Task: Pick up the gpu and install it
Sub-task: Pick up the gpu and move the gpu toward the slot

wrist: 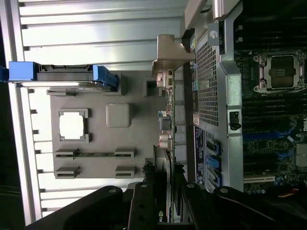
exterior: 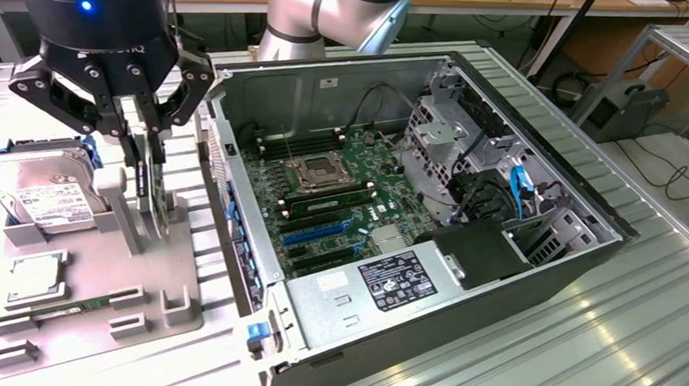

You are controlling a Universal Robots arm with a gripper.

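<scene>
We see the fingers [exterior: 175, 109] of the arm's gripper clenched on the top edge of the gpu [exterior: 153, 205], one on each face of the thin card. The card stands on edge in a slot of the grey parts holder [exterior: 139, 279]. In the exterior view the holder lies on the table [exterior: 619, 349] at 9 o'clock from the open computer case [exterior: 529, 282]. In the wrist view the gpu [wrist: 169, 124] shows edge-on, its silver end bracket [wrist: 168, 55] at the far end. Its lower edge looks seated in the holder or barely clear of it; we cannot tell which.

By our judgement the task is at its early stage: the grasp is made, but the card has not left the holder's area. The carry to the case and the seating are all undone. Inside the case the blue expansion slots [exterior: 313, 231] on the motherboard [exterior: 332, 201] stand empty, at about 3 o'clock from the gpu.

On the holder, the hard drive [exterior: 44, 190] sits at 9 o'clock from the gpu, the processor [exterior: 33, 278] at about 8 o'clock and the memory stick [exterior: 73, 307] near 7 o'clock, all apart from the fingers.
</scene>
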